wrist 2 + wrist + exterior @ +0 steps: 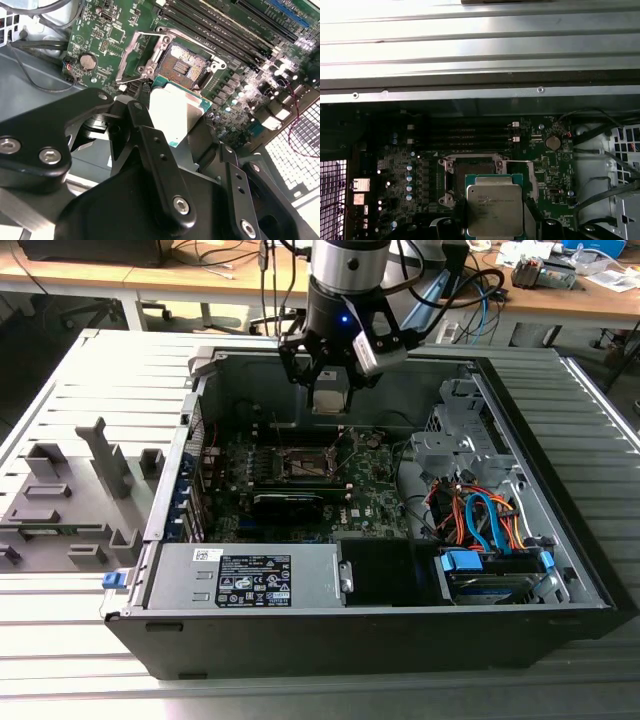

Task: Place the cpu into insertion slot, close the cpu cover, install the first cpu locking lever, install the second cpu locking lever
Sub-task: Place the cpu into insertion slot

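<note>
Broadly, an open computer case (560,540) lies on its side on a ribbed metal table (80,370), and the green circuit board (370,495) covers its floor. The gripper (328,393) hangs inside the case above the board, close to the case wall on the far side in the exterior view. Its fingers (142,125) are closed on the cpu (177,110), pinching it by two opposite edges with the dull metal top facing the first wrist view.

On the board, the insertion slot (187,65) sits between the row of long memory slots (225,30) and the round coin battery (88,61). Its dark centre is bare, so nothing is seated in it yet. The cpu cover (136,55) seems to stand swung back along the slot's edge on the battery side, which leaves the opening free; I judge that from the two wrist views.

What matters is how chip and socket line up. The cpu (494,210) is held clear above the board, not touching it, and the slot (475,170) lies below it and a little ahead, toward the memory slots. In the first wrist view the chip's edges run roughly parallel to the slot's rim, so its turn looks about right, while its centre looks short of the slot's centre. How high it hangs I cannot tell.
</note>
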`<state>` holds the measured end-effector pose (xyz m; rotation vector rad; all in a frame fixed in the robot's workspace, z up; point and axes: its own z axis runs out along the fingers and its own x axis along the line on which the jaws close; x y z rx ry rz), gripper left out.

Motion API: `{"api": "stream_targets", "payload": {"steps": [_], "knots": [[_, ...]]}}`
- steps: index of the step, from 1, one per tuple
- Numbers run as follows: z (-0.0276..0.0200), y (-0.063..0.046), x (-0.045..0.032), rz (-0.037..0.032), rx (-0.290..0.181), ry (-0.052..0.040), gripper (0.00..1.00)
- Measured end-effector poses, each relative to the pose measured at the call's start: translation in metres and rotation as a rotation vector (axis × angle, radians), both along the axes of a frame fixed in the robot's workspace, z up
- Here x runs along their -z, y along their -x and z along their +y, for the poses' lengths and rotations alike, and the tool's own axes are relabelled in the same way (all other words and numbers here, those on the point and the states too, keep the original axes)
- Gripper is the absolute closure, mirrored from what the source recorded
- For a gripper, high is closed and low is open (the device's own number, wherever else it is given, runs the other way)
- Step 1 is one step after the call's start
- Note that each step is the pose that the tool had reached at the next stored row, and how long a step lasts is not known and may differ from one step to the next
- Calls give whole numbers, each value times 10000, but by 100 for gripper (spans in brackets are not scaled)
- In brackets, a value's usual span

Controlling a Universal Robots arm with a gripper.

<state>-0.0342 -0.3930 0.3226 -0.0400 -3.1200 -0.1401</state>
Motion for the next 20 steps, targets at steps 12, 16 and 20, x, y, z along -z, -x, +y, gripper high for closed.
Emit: {"api": "stream_targets", "payload": {"steps": [12,16,20], "knots": [[-49,5,7,1,0,1,46],[-65,7,10,0,0,0,46],[-87,9,13,0,0,1,46]]}}
